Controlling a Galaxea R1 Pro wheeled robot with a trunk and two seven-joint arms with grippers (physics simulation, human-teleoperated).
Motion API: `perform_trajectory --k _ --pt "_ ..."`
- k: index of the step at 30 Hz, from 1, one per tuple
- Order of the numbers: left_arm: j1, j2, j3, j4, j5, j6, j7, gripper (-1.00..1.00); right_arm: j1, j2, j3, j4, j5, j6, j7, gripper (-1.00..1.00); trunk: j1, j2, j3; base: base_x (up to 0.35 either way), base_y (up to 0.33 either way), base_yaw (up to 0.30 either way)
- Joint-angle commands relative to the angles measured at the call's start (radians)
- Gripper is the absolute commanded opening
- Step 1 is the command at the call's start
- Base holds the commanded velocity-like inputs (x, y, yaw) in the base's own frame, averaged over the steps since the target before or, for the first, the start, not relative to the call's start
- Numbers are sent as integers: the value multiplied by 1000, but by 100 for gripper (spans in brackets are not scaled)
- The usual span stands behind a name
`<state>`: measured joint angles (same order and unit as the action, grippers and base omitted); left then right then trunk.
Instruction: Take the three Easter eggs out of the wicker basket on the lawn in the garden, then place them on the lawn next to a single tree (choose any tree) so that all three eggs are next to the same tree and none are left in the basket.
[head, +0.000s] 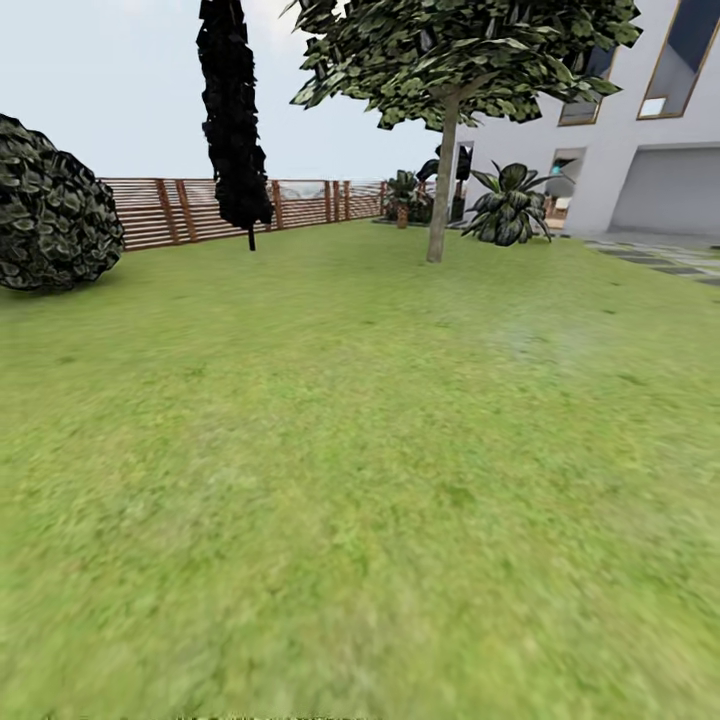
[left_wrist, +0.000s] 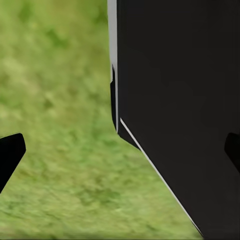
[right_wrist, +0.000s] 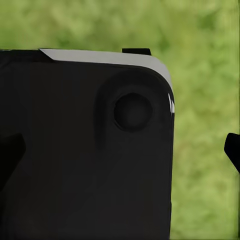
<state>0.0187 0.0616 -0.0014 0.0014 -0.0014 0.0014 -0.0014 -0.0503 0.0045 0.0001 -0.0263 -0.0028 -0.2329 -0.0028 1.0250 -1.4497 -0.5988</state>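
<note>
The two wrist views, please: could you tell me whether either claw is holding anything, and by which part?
Nothing is held: the fingertips of the left claw and of the right claw sit wide apart, with no egg between them.

Left pincer (left_wrist: 120, 150): fingertips spread wide at frame edges, nothing between. Right pincer (right_wrist: 120, 150): same spread pose. Dark robot body panel (right_wrist: 85, 160) beyond each.
</note>
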Motion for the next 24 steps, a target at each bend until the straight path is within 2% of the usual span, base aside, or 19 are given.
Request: perform_trajectory --k 1,24 --pt "0 0 0 0 0 0 0 100 0 0 0 1 0 -3 0 100 0 0 -2 0 0 224" --pt "0 0 0 -1 0 0 0 100 0 3 6 6 10 -3 0 100 0 0 -29 0 0 202"
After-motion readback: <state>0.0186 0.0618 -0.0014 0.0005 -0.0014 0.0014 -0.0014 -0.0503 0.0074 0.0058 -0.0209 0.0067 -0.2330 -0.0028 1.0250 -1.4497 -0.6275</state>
